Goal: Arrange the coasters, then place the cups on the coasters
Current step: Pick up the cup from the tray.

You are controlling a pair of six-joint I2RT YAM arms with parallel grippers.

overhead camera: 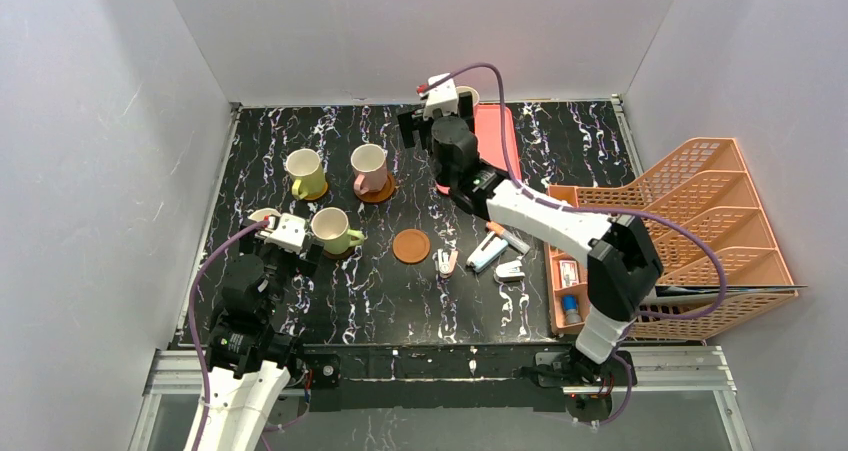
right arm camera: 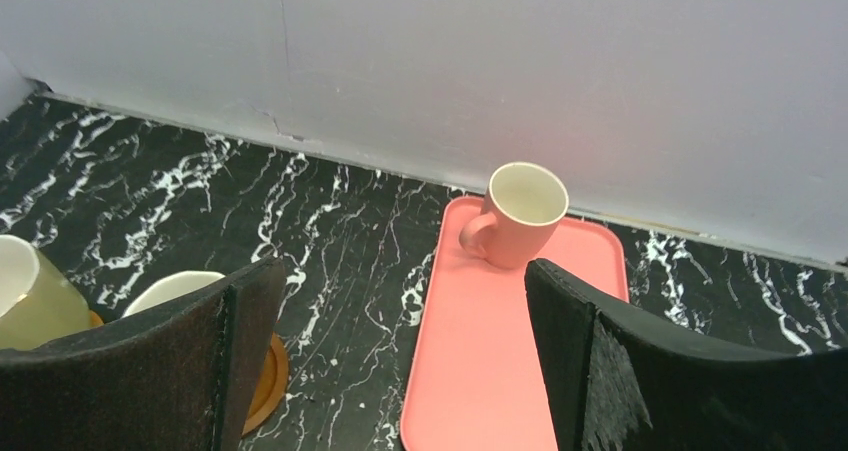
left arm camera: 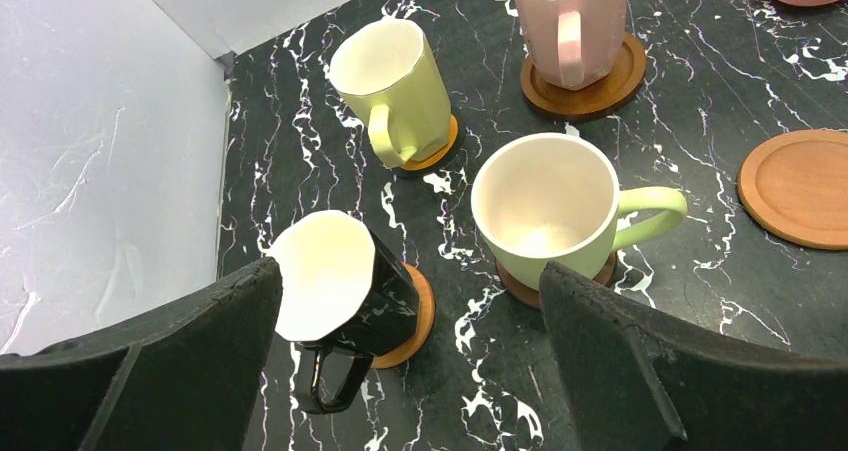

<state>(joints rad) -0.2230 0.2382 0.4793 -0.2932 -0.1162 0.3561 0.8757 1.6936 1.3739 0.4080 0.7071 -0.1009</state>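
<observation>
**Hand state.** The left hand (left arm camera: 410,276) is spread wide and grips nothing. The right hand (right arm camera: 402,276) is likewise spread wide and empty.

**Left side.** The left hand hangs over the near left part of the table (overhead camera: 330,301). Four cups stand there, each on a coaster:
- The dark cup (left arm camera: 345,291) stands on an orange coaster (left arm camera: 418,316). It is nearest the left table edge and the left wall (left arm camera: 90,171), handle pointing near.
- The near yellow-green cup (left arm camera: 545,206) stands on a dark coaster (left arm camera: 515,286), handle pointing right.
- The far yellow-green cup (left arm camera: 395,91) stands on an orange coaster (left arm camera: 443,149).
- The pale pink cup (left arm camera: 570,21) stands on a dark brown coaster (left arm camera: 610,83).

The four cups stand apart, with bare marble showing between them.

**Bare coaster.** The fifth coaster (left arm camera: 800,186) lies flat and unoccupied, right of the near yellow-green cup and apart from it. Open table surrounds its rim on the left and far sides. Small office items (overhead camera: 490,256) lie just to its right.

**Far side.** The right hand hangs near the far wall (right arm camera: 500,71), over the left long edge of the pink tray (right arm camera: 500,371). The coral cup (right arm camera: 525,216) stands upright at the tray's far end, handle pointing left. A strip of open table lies left of the tray.

**Right edge.** An orange file rack (overhead camera: 690,231) occupies the right side of the table.
</observation>
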